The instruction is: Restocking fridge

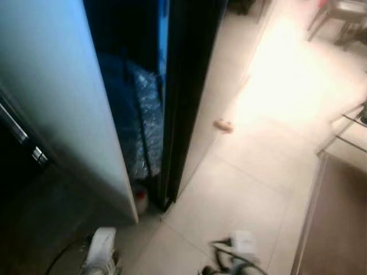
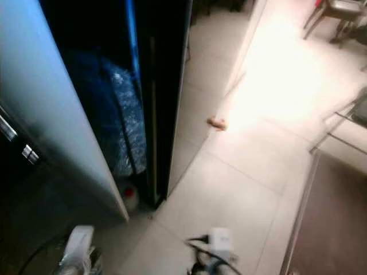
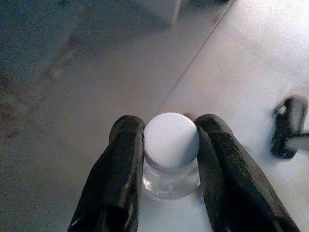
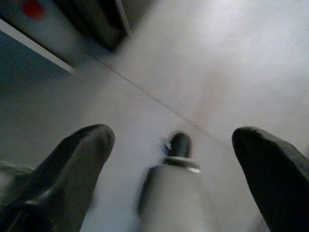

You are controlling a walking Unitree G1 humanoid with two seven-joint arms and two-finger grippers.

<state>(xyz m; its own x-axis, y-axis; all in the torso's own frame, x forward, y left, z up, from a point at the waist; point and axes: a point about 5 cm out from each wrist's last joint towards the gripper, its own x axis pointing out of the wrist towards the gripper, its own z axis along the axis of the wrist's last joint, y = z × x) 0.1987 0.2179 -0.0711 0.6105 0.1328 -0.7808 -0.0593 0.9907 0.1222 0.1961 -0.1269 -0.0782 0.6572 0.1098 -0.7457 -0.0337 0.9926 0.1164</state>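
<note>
Left gripper: my left gripper [image 3: 169, 145] is clamped on a small clear bottle [image 3: 171, 176], its 2 black fingers [image 3: 120, 169] pressed against either side just under the cap.
Bottle: clear body, white screw cap [image 3: 170, 139] facing the wrist camera; it hangs above the pale floor and touches nothing but my fingers.
Right gripper: my right gripper [image 4: 174, 145] is spread wide, its 2 fingertips [image 4: 82, 150] well apart with nothing between them, pointing down at the floor.
Below the right gripper: a blurred light-coloured part with a black tip [image 4: 179, 144] sits between the fingers' lines of sight; I cannot tell what it is.
Arms in the head views: my left arm [image 1: 102, 246] shows at the lower edge on the left, my right arm [image 1: 238, 252] at the lower edge near the middle, with a black cable on it.
Fridge: the fridge [image 1: 189, 86] stands ahead on my left, tall, with its pale door [image 1: 63, 103] closed.
Gap beside the fridge: dim and blue-lit; a crinkled, shiny blue wrapping or bag [image 1: 143, 120] fills the lower part. Contents cannot be made out.
By the fridge base: a small white item with a red patch [image 1: 140, 196] sits at the foot of the closed door, just beside the dark edge of the gap.
Floor: large pale tiles [image 1: 241, 189], brightly lit further off.
On the floor: 1 small tan object [image 1: 223, 125] lies well beyond the fridge; too blurred to name.
Far right: chair legs [image 1: 338, 23] at the top corner and a metal-framed piece of furniture [image 1: 350, 134] at the right edge.
</note>
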